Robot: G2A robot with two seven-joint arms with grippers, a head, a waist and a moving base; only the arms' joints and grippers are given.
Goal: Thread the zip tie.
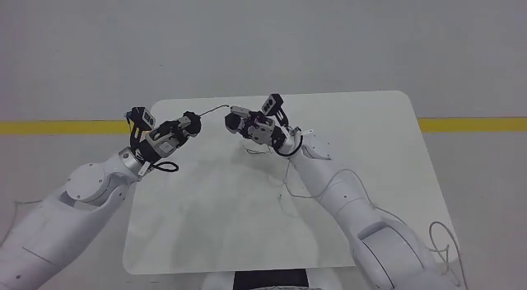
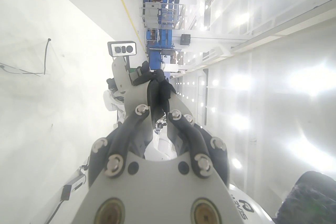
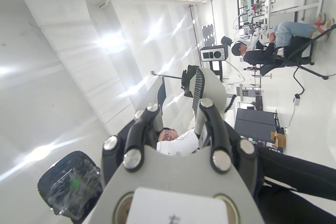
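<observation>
Zip tie: 1 piece, held in the air above the table, straight, no loop.
Left gripper: clamped on 1 end.
Right gripper: fingers apart, near the free tip.
Progress: threading apparently not started; the whole job is left.

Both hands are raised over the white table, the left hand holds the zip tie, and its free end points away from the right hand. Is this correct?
No: in the top view the zip tie, held by the left hand, points its free end toward the right hand, not away. The rest is right.
</observation>
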